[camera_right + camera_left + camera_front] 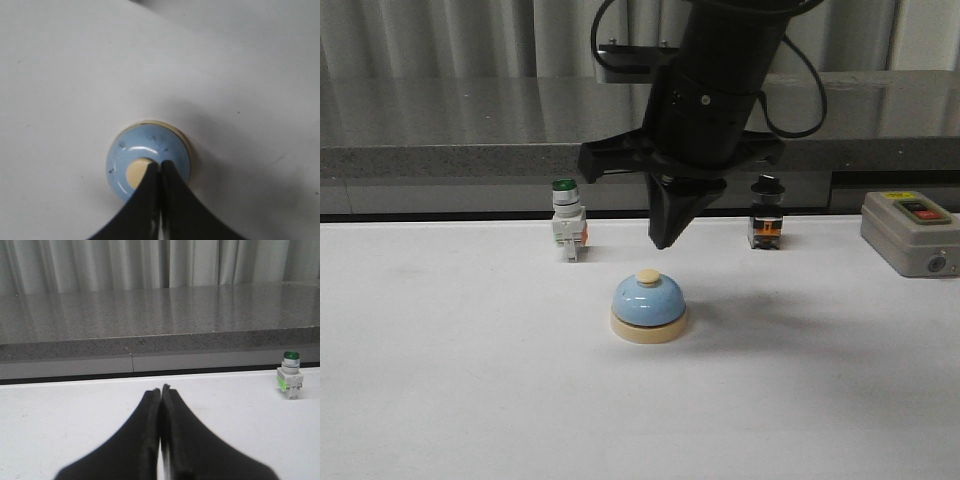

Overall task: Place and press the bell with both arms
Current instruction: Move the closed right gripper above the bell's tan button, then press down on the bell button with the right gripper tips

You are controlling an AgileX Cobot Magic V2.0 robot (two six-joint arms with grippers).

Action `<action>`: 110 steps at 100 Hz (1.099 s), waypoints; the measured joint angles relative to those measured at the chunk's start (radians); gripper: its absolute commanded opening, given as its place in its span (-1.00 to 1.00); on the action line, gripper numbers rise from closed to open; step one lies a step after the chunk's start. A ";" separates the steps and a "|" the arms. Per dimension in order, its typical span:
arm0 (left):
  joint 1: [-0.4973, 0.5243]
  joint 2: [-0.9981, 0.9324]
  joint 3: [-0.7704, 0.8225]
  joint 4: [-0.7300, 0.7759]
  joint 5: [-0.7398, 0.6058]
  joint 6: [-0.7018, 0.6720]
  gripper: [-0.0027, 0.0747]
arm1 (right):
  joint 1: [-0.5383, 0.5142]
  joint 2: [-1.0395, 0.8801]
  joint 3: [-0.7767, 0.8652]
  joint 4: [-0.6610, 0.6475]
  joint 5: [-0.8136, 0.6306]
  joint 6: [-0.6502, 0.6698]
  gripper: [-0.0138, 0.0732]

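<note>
We see a big white table [440, 380] below a grey ledge [470, 120] and pale curtains [440, 30]. The bell [648, 308] sits mid-table. Our right gripper [664, 240], pinched closed and empty, hangs just above its knob [648, 276]. Our left gripper [161, 390] is closed and empty too. An off-center push could slip off the knob and scoot the bell.

The white table [440, 400] carries the bell [648, 308], green-capped switch [566, 232], black switch [765, 225] and grey box [910, 233].
</note>
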 measured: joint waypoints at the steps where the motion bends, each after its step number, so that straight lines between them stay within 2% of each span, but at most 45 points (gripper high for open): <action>1: 0.000 0.000 0.000 0.000 0.000 0.000 -0.98 | 0.002 0.004 -0.002 0.000 0.000 0.000 -0.82; 81: 0.000 0.000 0.000 0.000 -0.003 0.000 -0.98 | 0.005 0.069 -0.020 0.042 0.007 0.000 -0.82; 110: 0.000 0.000 0.000 0.000 -0.004 0.000 -0.98 | 0.005 0.031 -0.018 0.045 0.038 0.000 -0.82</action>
